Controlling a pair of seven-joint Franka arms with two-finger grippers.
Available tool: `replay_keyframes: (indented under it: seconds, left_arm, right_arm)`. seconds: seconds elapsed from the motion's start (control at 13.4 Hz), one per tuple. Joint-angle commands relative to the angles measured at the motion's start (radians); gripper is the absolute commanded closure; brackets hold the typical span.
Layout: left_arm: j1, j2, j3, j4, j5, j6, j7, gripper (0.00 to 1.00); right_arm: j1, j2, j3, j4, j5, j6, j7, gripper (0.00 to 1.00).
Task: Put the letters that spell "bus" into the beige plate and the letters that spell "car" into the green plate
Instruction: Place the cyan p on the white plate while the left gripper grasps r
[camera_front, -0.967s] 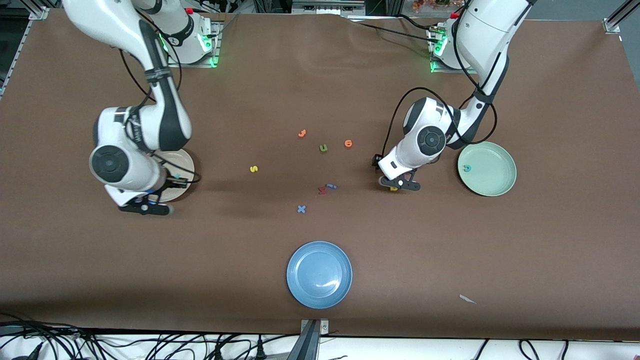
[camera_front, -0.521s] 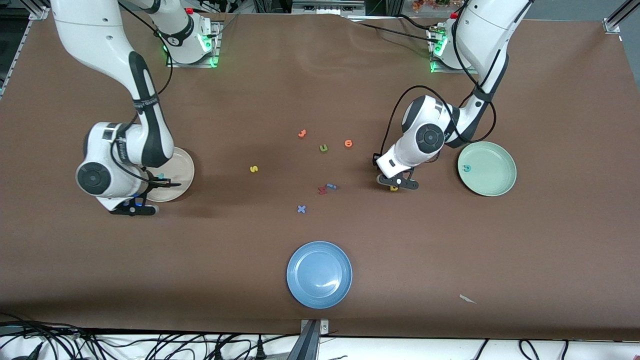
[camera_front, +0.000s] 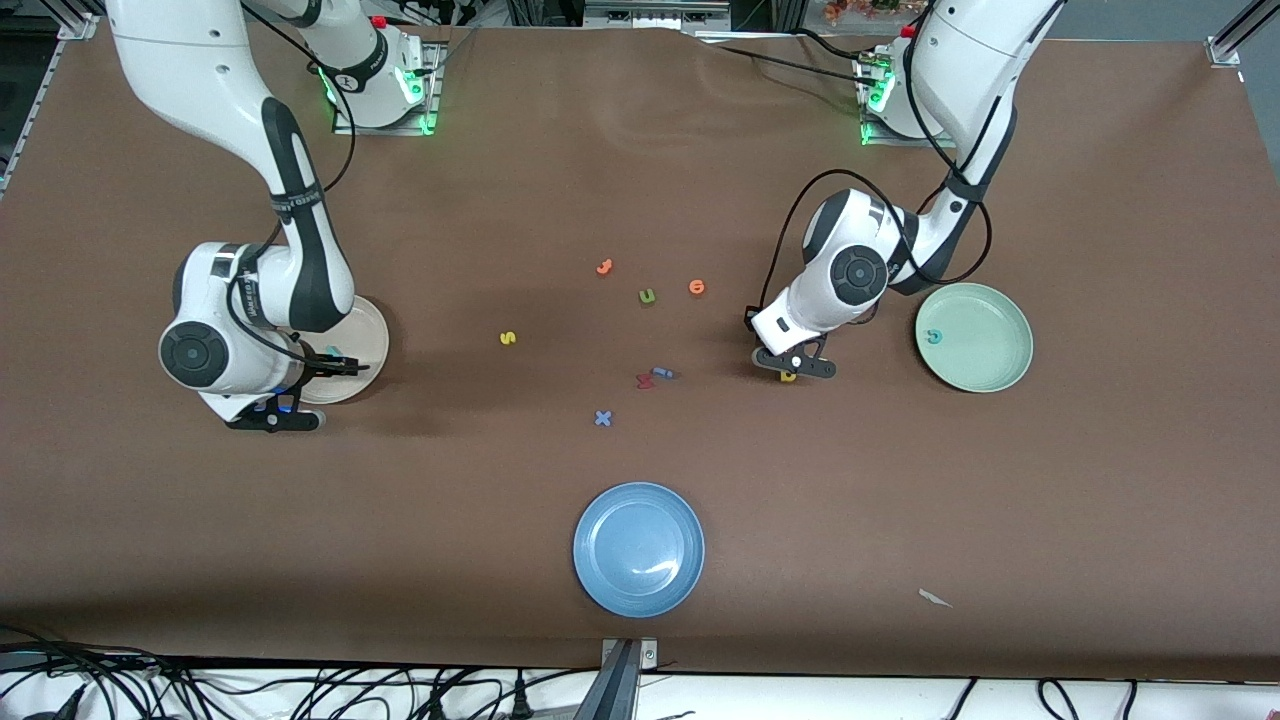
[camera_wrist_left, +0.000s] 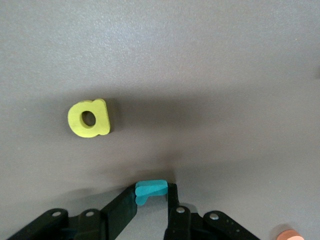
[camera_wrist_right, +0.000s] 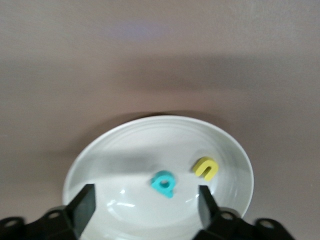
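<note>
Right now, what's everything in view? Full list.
beige plate: 1, cream, right arm's end
teal b: 1, in beige plate
yellow u: 1, in beige plate
green plate: 1, mint, left arm's end
teal c: 1, in green plate
blue plate: 1, nearest front camera
yellow s: 1, mid-table
orange letters: 2, mid-table
olive u: 1, between them
red letter: 1, mid-table
blue letter: 1, beside red letter
blue x: 1, mid-table
yellow a: 1, on table
teal r: 1, gripped
paper scrap: 1, white
left gripper: jaws shut on teal r
right gripper: jaws open, over beige plate

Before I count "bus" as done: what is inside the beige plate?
In the beige plate lie a teal "b" and a yellow "u". No "s" shows there. The open right gripper hangs over it, and its fingers cover a strip of the rim.
</note>
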Motion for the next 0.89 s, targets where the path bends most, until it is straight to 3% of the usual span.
replay_keyframes:
  seconds: [0.0, 0.3, 0.45, 0.82]
  left_arm:
    - [0.003, -0.059, 0.014, -0.018, -0.006, -0.054, 0.008, 1.0]
    - [0.088, -0.157, 0.024, -0.02, 0.093, -0.142, 0.014, 1.0]
    - [0.186, -0.215, 0.024, -0.027, 0.17, -0.201, 0.111, 1.0]
    - [0.365, -0.301, 0.047, -0.128, 0.177, -0.251, 0.418, 1.0]
  right_arm:
    - [0.023, -0.063, 0.007, 0.022, 0.016, -0.071, 0.08, 0.0]
    - [0.103, -0.13, 0.013, 0.026, 0.016, -0.082, 0.236, 0.0]
    - [0.15, -0.132, 0.028, 0.026, 0.017, -0.08, 0.354, 0.0]
    - [0.161, -0.087, 0.19, -0.007, 0.016, 0.038, 0.621, 0.01]
